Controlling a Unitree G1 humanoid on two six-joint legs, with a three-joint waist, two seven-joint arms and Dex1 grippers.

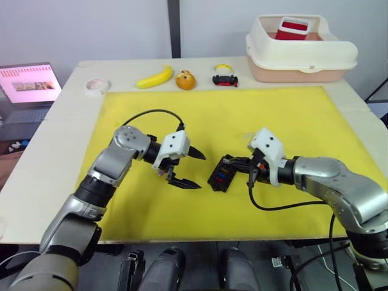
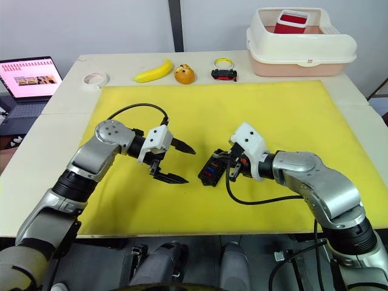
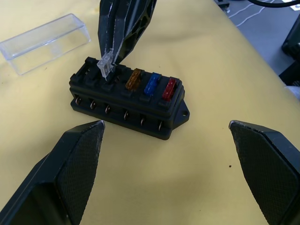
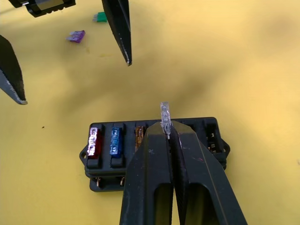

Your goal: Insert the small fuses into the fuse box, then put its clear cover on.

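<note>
Yellow mat (image 1: 291,133) covers the desk; at its middle the black fuse box (image 1: 222,176) lies between two pincers. From the left wrist, three fuses, amber (image 3: 134,79), blue (image 3: 153,84) and red (image 3: 169,88), sit in the box, the clear cover (image 3: 44,43) just beside it. The right pincer (image 4: 168,135) is clenched on one clear fuse (image 4: 164,114) above the box. The left pincer (image 1: 189,170) is spread wide, empty. Two loose fuses, purple (image 4: 76,35) and green (image 4: 99,17), lie apart.

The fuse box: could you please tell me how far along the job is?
Done: red, blue and amber fuses sit in the fuse box. In hand: the right end effector pinches a clear fuse over the next slot; the left end effector waits open. Left: a purple fuse and a green fuse on the mat, then the clear cover, lying beside the box.
</note>
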